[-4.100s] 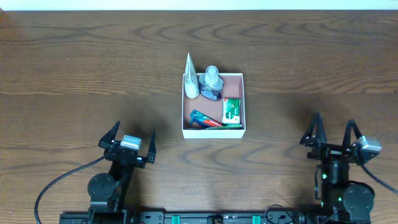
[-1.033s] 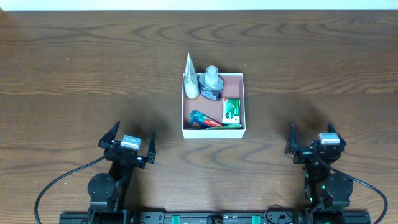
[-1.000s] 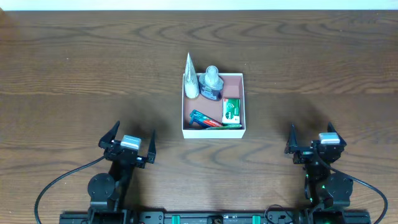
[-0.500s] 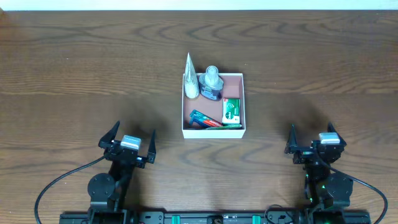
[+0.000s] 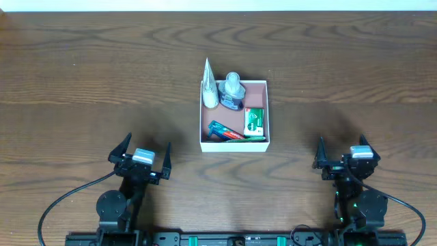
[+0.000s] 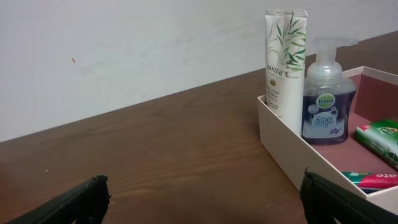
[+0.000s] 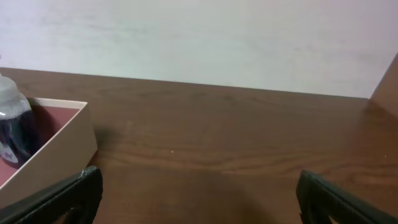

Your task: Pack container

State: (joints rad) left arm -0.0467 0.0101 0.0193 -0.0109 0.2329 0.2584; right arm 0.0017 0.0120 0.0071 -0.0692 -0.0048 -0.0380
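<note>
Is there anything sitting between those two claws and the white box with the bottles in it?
Nothing visible does. Only bare brown wooden table lies between the open left gripper, the open right gripper and the square shallow white-walled container with its pinkish-brown inside. Both paths to it look clear.

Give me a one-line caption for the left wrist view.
Open left pincer faces the white container holding an upright tube, a pump bottle and a green carton.
</note>
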